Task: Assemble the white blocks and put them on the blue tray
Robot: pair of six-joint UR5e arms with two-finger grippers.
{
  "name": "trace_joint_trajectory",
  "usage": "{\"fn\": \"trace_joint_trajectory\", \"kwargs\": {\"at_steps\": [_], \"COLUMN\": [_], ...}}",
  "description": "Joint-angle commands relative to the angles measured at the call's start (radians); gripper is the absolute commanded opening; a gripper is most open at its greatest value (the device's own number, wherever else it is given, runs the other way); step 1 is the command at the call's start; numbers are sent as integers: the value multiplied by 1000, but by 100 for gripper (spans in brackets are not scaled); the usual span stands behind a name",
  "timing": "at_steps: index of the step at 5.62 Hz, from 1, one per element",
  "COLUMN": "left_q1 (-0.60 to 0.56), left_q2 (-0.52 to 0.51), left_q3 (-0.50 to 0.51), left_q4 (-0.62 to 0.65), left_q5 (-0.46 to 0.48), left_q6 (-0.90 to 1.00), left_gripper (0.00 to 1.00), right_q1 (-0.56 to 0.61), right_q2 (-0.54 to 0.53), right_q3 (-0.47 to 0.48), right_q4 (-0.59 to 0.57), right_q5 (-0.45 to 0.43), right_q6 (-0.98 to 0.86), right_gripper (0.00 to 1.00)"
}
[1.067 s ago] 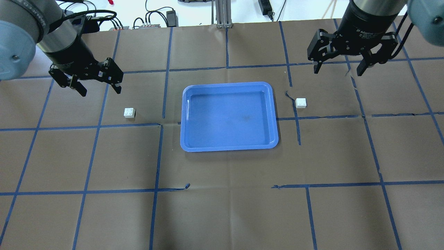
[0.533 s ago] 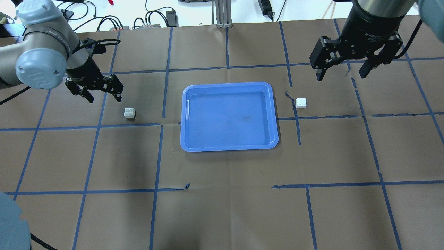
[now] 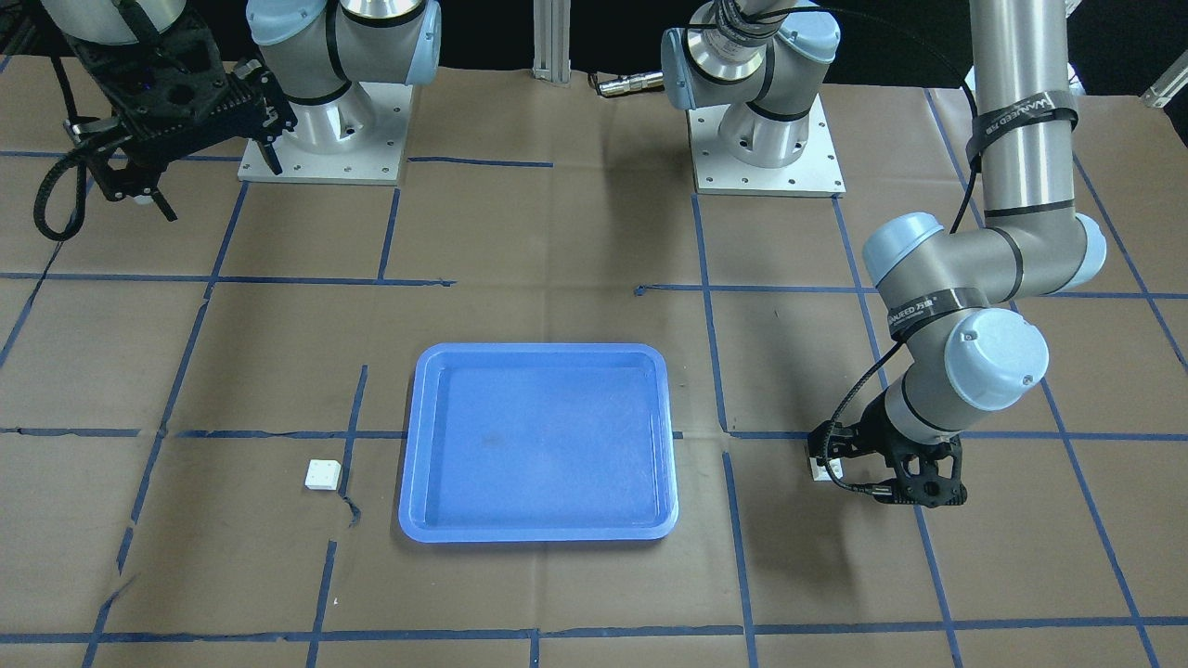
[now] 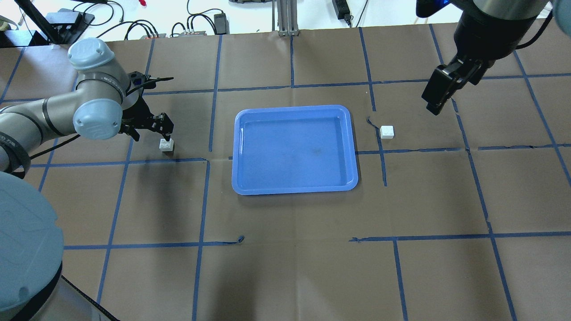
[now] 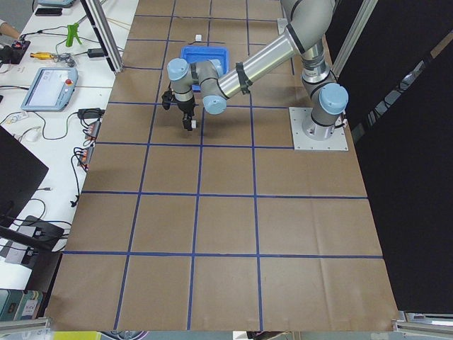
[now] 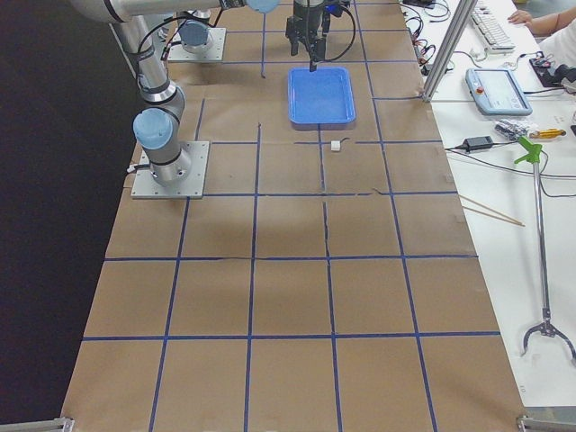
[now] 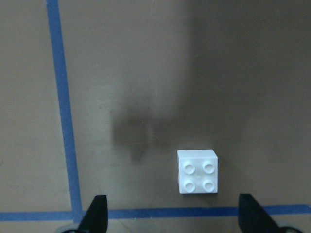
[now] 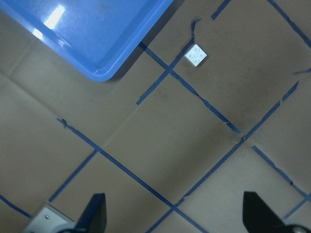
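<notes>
Progress: barely begun, by my read. The large shallow blue plastic tray (image 4: 294,108) sat mid-frame in the overhead view w/ nothing in it. Two small white square studded plastic bricks lay apart on the brown paper (image 4: 285,267), neither joined nor lifted. The left white brick (image 4: 167,145) was off the tray's left side, the right white brick (image 4: 386,132) just off its right side.

Down low by the left white brick (image 7: 197,171), the left gripper (image 7: 172,216) had fingers spread wide, nothing held. In its wrist view the brick sat lower-centre, just above the tips, nearer the right-hand finger, not yet gripped.

At upper right of the overhead view, the right gripper (image 8: 176,216) hung high, fingers wide apart, empty. The right white brick (image 8: 196,55) showed small near top of its wrist view.

Remaining, I'd judge: grasp both bricks, press one onto the other, set the pair on the tray.
</notes>
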Motion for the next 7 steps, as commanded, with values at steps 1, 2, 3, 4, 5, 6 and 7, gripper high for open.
{"fn": "trace_joint_trajectory", "kwargs": {"at_steps": [1, 2, 3, 4, 5, 6, 7], "left_q1": [-7, -7, -7, -7, -9, -42, -172], "left_q2": [-21, -21, -16, -13, -1, 17, 46], "left_q3": [-22, -24, -24, -25, -27, -8, -5], "left_q4": [51, 51, 51, 48, 45, 34, 19], "left_q5": [-37, -36, -37, -39, -39, -36, -37], "left_q6": [3, 9, 11, 23, 29, 66, 128], "left_gripper": [90, 68, 25, 4, 0, 0, 0], "right_q1": [-79, -137, -183, -232, -300, -319, -319], "right_q2": [41, 78, 98, 158, 202, 242, 274], "right_q3": [1, -2, -1, -1, 1, 31, 103], "right_q4": [-33, -81, -87, -102, -118, -124, -211], "right_q5": [-6, 64, 168, 198, 356, 409, 431], "right_q6": [-493, -749, -933, -1123, -1208, -1214, -1214], "right_gripper": [100, 100, 100, 100, 100, 100, 100]}}
